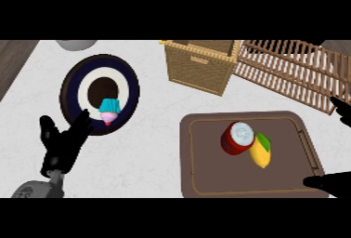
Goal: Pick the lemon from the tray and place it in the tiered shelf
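The right hand (328,181) showed only as dark fingers at the right edge, one part near the tray's near right corner, another farther up; whether it was open or curled could not be told. It held nothing visible. The lemon (261,151) lay on the brown tray (205,186), left of that hand and apart from it, touching a red can (237,139). The left hand (63,142) rested open, fingers up, beside a dark plate (82,76) bearing a cupcake (109,110). A wicker basket (198,65) and the slatted tiered shelf (295,69) stood far.
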`<action>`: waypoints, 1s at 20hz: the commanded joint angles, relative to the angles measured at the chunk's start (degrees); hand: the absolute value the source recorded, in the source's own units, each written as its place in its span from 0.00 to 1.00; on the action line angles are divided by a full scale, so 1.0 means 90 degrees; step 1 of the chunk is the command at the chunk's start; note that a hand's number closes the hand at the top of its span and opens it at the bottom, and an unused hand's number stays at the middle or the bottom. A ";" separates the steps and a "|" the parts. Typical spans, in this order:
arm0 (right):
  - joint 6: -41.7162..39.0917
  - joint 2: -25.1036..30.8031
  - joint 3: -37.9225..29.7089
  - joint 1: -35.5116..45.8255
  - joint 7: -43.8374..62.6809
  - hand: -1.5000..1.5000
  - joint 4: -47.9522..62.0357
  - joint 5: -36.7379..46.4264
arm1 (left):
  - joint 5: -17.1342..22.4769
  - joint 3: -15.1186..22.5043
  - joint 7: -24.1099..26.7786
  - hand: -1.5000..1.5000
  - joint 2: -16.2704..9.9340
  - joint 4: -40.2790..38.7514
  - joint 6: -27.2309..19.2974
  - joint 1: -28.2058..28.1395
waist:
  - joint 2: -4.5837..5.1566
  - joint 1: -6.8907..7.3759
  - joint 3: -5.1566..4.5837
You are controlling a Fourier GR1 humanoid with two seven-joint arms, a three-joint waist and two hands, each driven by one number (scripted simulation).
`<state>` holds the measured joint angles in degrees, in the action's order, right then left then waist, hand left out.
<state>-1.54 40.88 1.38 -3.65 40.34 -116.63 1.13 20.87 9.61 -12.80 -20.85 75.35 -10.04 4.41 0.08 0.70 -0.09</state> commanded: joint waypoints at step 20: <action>-0.0547 -0.1867 0.1701 0.1564 0.2043 0.00 0.1598 0.2885 | -0.0509 -0.0508 -0.0299 0.50 0.0357 0.0181 0.0343 -0.0058 | -0.0006 -0.0054 0.0010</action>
<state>-6.58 27.13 15.78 8.69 57.83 -106.91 22.49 17.17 5.72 -14.36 -17.99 76.59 -7.45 2.93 -0.03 0.21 0.00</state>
